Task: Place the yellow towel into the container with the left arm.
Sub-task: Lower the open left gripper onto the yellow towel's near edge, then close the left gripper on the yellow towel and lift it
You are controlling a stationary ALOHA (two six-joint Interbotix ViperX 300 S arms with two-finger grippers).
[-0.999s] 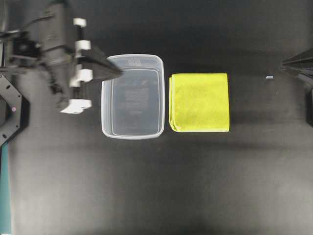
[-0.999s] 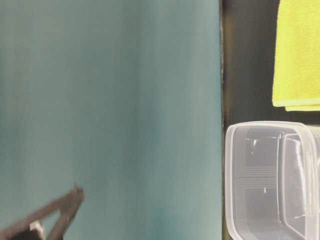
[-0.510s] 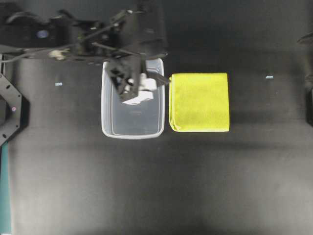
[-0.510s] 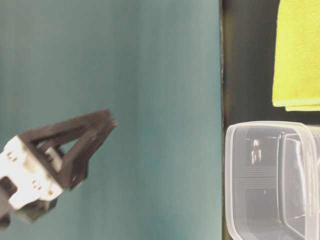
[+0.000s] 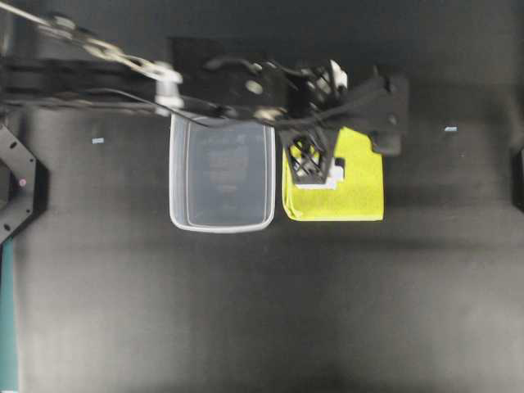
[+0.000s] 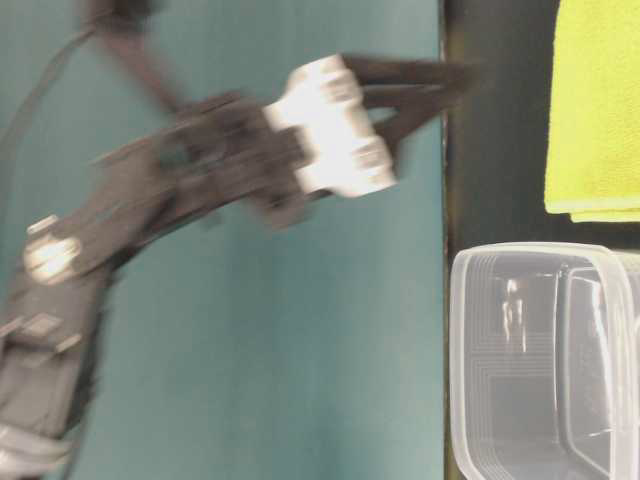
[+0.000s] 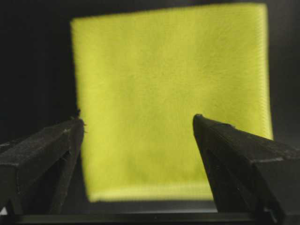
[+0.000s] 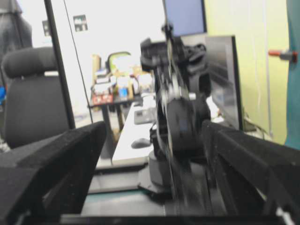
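Note:
The yellow towel (image 5: 360, 190) lies folded flat on the black table, just right of the clear container (image 5: 221, 219), which is empty. My left arm reaches from the left across the container's top edge. My left gripper (image 5: 323, 160) hangs open above the towel, holding nothing. In the left wrist view the towel (image 7: 168, 84) fills the gap between the two black fingers, and the left gripper (image 7: 138, 123) is wide open above it. The table-level view shows the blurred left gripper (image 6: 425, 82), the towel (image 6: 595, 110) and the container (image 6: 470, 360). My right gripper (image 8: 152, 136) is open and empty.
A teal strip (image 5: 6, 327) runs along the table's left edge. Small pale marks (image 5: 450, 128) lie on the black table. The right wrist view looks across at the other arm (image 8: 180, 117), a monitor and an office chair behind it.
My left arm has swung from left of the container, over it, to above the towel. The right gripper's tip has left the overhead view's right edge.

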